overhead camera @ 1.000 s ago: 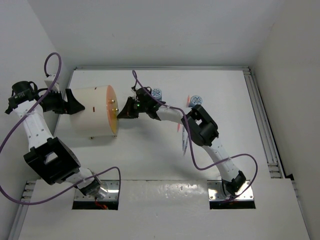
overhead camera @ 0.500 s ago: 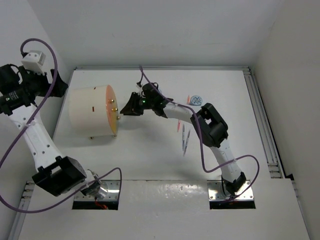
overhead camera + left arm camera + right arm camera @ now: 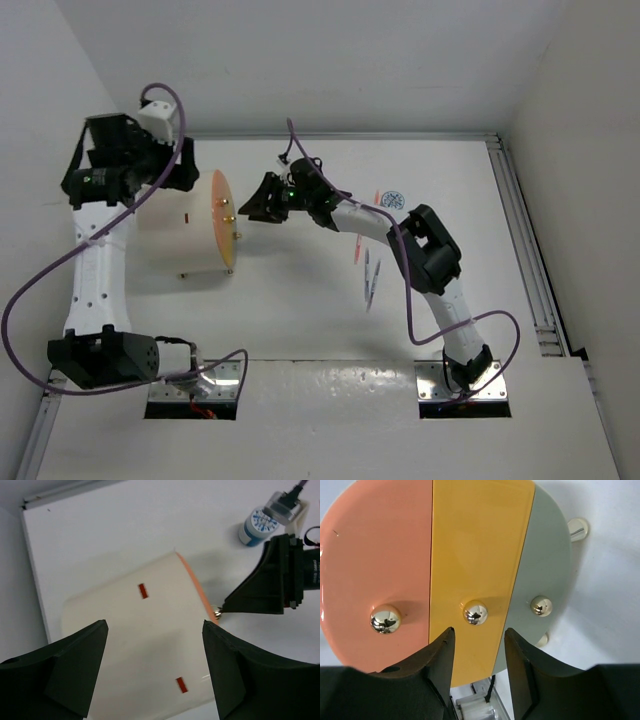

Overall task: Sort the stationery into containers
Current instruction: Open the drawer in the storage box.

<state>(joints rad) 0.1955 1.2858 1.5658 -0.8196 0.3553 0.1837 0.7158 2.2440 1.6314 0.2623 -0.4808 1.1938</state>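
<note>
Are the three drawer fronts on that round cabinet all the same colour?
No: the right wrist view shows a salmon-pink drawer front, a yellow drawer front and a grey-green drawer front.

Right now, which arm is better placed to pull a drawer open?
Right. The right gripper, open, faces the cabinet front, its fingers framing the middle knob of the yellow drawer. The left gripper hovers open over the cabinet's side wall, away from the knobs.

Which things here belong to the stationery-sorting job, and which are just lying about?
Job:
drum cabinet
its three knobbed drawer fronts
patterned roll
pens

Not part of it:
purple cables
table-edge rail
</note>
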